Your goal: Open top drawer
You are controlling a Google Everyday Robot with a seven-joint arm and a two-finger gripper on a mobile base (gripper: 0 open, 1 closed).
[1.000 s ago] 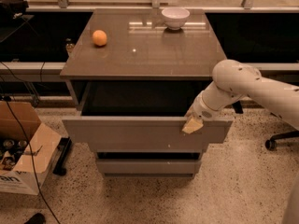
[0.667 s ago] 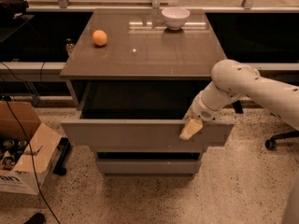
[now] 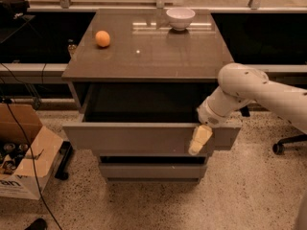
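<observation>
The top drawer (image 3: 144,138) of a grey-brown cabinet stands pulled out, its plain flat front panel well forward of the cabinet and its dark inside showing. My gripper (image 3: 199,140) comes in from the right on a white arm (image 3: 249,92). It hangs over the drawer's front panel near its right end, with one cream finger (image 3: 197,145) down the outside of the panel. Two narrower drawer fronts (image 3: 151,170) sit shut below.
An orange (image 3: 102,38) and a white bowl (image 3: 180,18) sit on the cabinet top (image 3: 148,51). An open cardboard box (image 3: 24,162) and cables lie on the floor to the left. A chair base (image 3: 288,145) stands at the right.
The drawer front has come a little further out toward the camera, with my gripper moving along with it.
</observation>
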